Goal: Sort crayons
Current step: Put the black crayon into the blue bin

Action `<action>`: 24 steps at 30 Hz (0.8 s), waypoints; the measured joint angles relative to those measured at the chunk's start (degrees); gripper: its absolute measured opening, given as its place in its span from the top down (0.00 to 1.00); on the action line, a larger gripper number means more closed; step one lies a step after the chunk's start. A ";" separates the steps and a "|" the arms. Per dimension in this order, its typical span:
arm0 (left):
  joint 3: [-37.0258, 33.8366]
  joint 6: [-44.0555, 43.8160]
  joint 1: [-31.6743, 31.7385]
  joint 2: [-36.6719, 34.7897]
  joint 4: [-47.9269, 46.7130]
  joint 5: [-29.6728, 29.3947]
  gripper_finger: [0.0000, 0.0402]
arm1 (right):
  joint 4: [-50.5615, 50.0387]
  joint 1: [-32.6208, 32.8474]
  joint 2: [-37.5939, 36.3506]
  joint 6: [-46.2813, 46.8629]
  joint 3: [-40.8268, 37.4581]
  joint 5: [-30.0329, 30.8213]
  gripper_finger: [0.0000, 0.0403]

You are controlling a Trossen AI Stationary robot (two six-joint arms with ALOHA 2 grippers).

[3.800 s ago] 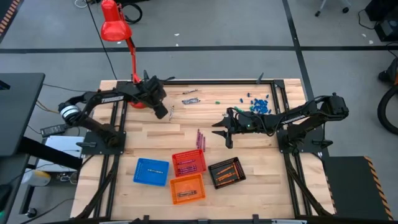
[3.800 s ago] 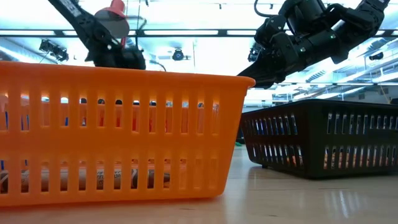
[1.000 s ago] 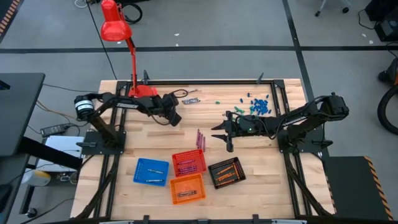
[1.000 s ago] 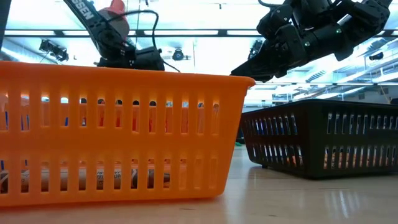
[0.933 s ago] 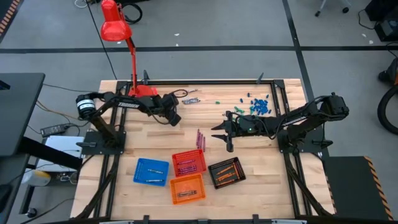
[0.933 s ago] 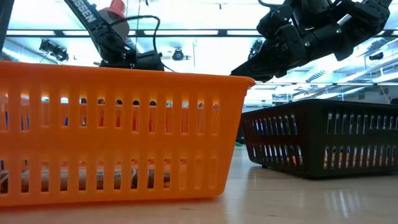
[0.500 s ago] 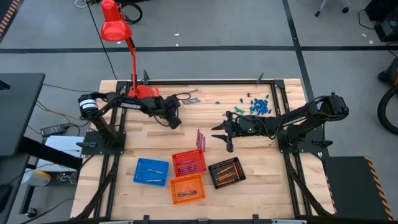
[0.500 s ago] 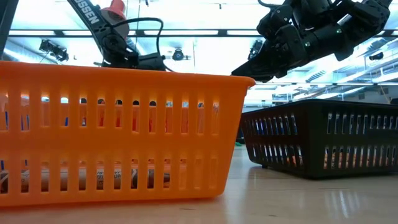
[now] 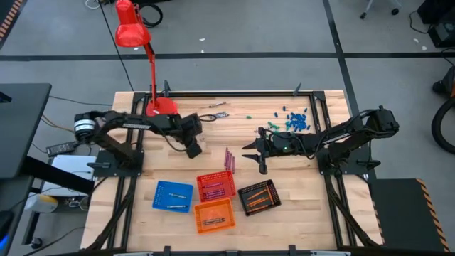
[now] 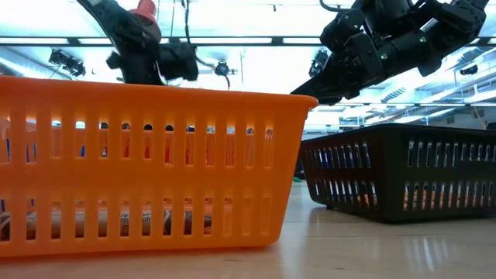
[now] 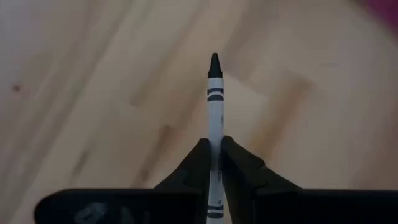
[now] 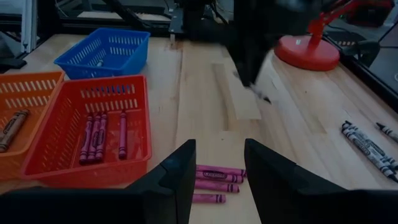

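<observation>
Left wrist view: left gripper (image 11: 212, 155) pinches a grey crayon (image 11: 214, 106), tip forward, above the wooden tabletop (image 11: 93, 93).
Right gripper (image 12: 214, 163): fingers apart, empty, over magenta crayons (image 12: 214, 179).
Red basket (image 12: 134, 90): magenta crayons inside.
</observation>
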 joint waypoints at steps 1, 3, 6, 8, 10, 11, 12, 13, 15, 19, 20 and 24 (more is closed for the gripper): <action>0.02 -0.32 -0.55 -1.34 -0.66 2.40 0.91 | -0.18 0.06 0.00 0.02 0.00 0.00 0.65; 0.00 -0.48 -2.14 -3.99 -2.07 7.47 0.91 | -0.27 0.22 0.00 0.02 0.00 0.01 0.65; 0.09 -0.49 -4.91 -8.14 -4.54 13.92 0.91 | -0.24 0.53 0.00 0.02 0.00 0.02 0.65; 0.11 -0.30 -7.34 -10.41 -5.40 17.25 0.91 | 0.02 0.69 0.00 0.02 0.00 0.02 0.65; 0.12 -0.68 -10.35 -12.75 -7.47 20.14 0.91 | 0.16 0.87 0.00 0.02 0.00 0.02 0.65; 0.16 -1.55 -11.97 -13.57 -7.60 21.37 0.91 | 0.15 0.85 0.00 0.02 0.00 0.02 0.65; 0.17 -2.28 -13.75 -14.20 -8.54 21.74 0.91 | 0.12 0.87 0.00 0.00 0.00 0.02 0.65; 0.20 -3.17 -15.57 -14.49 -9.76 21.77 0.91 | 0.25 0.87 0.00 0.02 0.00 0.02 0.65; 0.17 -4.91 -19.40 -14.55 -11.15 21.60 0.90 | 0.14 0.86 0.00 0.02 0.02 0.07 0.65; 0.20 -8.28 -27.02 -14.33 -12.20 21.45 0.90 | -0.26 0.87 0.00 0.18 0.02 0.09 0.65; 0.24 -9.48 -28.64 -14.05 -11.93 21.12 0.90 | -0.24 0.87 0.00 0.36 0.00 0.07 0.65; 0.22 -14.25 -34.11 -13.87 -11.84 19.32 0.90 | 0.03 0.87 0.00 0.44 0.00 0.07 0.65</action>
